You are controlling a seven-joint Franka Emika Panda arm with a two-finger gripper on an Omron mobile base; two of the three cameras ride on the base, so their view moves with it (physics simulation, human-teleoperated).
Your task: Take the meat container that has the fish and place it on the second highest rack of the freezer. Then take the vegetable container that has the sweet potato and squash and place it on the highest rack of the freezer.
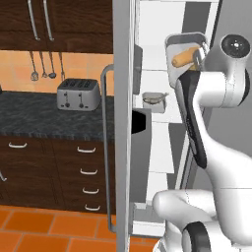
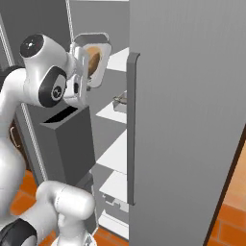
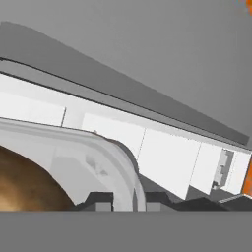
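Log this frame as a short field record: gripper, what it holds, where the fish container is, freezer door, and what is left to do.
gripper: gripper shut on the rim of the vegetable container, held tilted at top-shelf height
contents: orange-tan vegetable showing inside
fish container: fish container resting on the second highest rack
freezer door: freezer door open, white shelves exposed
highest rack: highest rack not yet bearing the container
remaining: set the vegetable container down on the highest rack
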